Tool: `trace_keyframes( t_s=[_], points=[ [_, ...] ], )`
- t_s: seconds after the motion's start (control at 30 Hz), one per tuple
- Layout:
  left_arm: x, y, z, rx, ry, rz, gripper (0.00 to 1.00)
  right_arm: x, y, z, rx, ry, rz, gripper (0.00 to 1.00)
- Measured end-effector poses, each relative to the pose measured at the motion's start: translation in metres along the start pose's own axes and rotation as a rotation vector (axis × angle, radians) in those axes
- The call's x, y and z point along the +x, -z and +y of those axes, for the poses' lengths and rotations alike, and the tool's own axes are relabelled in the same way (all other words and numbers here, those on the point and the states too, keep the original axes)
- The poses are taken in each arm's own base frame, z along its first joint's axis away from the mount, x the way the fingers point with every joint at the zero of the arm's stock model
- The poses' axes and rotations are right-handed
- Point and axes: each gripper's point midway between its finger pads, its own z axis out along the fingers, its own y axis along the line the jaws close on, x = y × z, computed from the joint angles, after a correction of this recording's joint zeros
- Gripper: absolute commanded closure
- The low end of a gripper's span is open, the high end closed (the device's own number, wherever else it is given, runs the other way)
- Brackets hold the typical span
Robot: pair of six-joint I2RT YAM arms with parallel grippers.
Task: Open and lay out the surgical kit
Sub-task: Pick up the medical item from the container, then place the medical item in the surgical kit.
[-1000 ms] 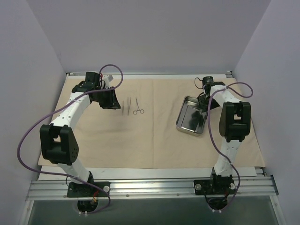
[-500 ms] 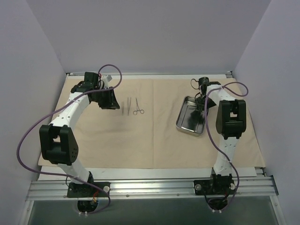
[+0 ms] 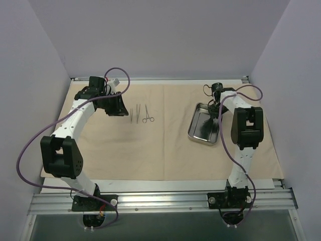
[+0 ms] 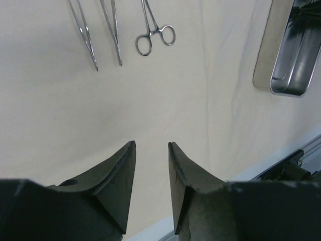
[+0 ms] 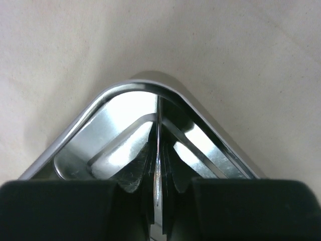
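Observation:
The beige cloth wrap [image 3: 165, 145] lies spread flat over the table. The steel tray [image 3: 203, 125] sits on its right part. My right gripper [image 3: 216, 106] is shut on a thin metal instrument in the tray, near the far corner; the right wrist view shows the pads [image 5: 135, 170] pinching the instrument over the tray's floor. Two thin straight instruments [image 3: 134, 113] and a ring-handled one [image 3: 147, 114] lie side by side on the cloth at the far left. My left gripper [image 3: 118, 106] is open and empty just left of them, above the cloth [image 4: 150, 110]. The left wrist view shows the ring-handled instrument [image 4: 153, 32] and the tray [image 4: 291, 55].
Purple cables loop off both arms. The metal rail [image 3: 160, 198] with the arm bases runs along the near edge. Grey walls close in the left, right and far sides.
My right gripper has shifted slightly left, while the tray has stayed practically in place. The left arm has barely moved.

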Motion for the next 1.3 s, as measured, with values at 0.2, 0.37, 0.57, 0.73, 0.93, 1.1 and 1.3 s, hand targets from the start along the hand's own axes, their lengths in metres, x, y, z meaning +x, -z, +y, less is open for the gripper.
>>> trace_keyframes(
  t_s=[0.2, 0.37, 0.57, 0.73, 0.93, 1.1, 1.3],
  points=[
    [0.004, 0.000, -0.017, 0.029, -0.021, 0.005, 0.57, 0.018, 0.030, 0.003, -0.067, 0.173, 0.021, 1.00],
    [0.014, -0.006, -0.055, 0.077, -0.087, 0.025, 0.56, 0.038, 0.087, 0.029, -0.229, 0.376, 0.021, 1.00],
    [0.029, -0.009, -0.133, 0.185, -0.224, 0.025, 0.54, 0.087, 0.157, 0.059, -0.443, 0.577, 0.043, 1.00],
    [0.033, -0.009, -0.160, 0.238, -0.207, 0.018, 0.54, 0.126, 0.210, 0.069, -0.642, 0.643, 0.121, 1.00],
    [0.021, -0.006, -0.165, 0.279, -0.118, -0.002, 0.52, 0.154, 0.253, 0.069, -0.913, 0.707, 0.213, 1.00],
    [0.014, 0.000, -0.173, 0.384, -0.061, 0.001, 0.52, 0.178, 0.275, 0.061, -1.119, 0.758, 0.307, 1.00],
    [0.018, 0.008, -0.186, 0.557, -0.002, 0.009, 0.50, 0.191, 0.299, 0.062, -1.301, 0.791, 0.366, 1.00]
  ],
)
